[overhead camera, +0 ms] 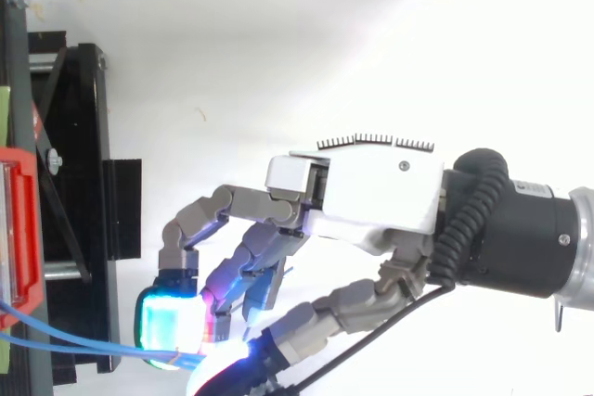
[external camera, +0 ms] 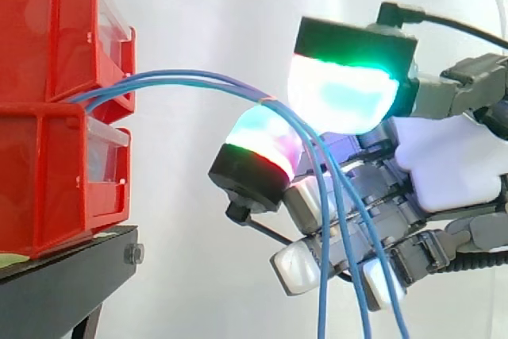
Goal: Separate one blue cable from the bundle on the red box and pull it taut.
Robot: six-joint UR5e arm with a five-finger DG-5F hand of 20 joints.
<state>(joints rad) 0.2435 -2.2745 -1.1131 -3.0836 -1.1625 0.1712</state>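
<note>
Thin blue cables (external camera: 190, 79) come out from between the two stacked red bins (external camera: 55, 156) at the left and arch rightward to my hand (external camera: 452, 164). They meet at a narrow gap between a white-green glowing pad (external camera: 341, 93) above and a cyan-red pad (external camera: 262, 140) below, where the curled fingers pinch them. Past the pinch, three blue strands hang straight down in front of the other fingers. From above, the cables (overhead camera: 74, 345) run from the red bin (overhead camera: 19, 229) to the glowing pad (overhead camera: 172, 322) of the hand (overhead camera: 371, 197). The arched span bows upward slightly.
The red bins stand on a black stand (external camera: 71, 275) whose frame (overhead camera: 79, 183) lies along the left from above. A white curtain hangs behind. The arm's wrist (overhead camera: 520, 234) comes in from the right.
</note>
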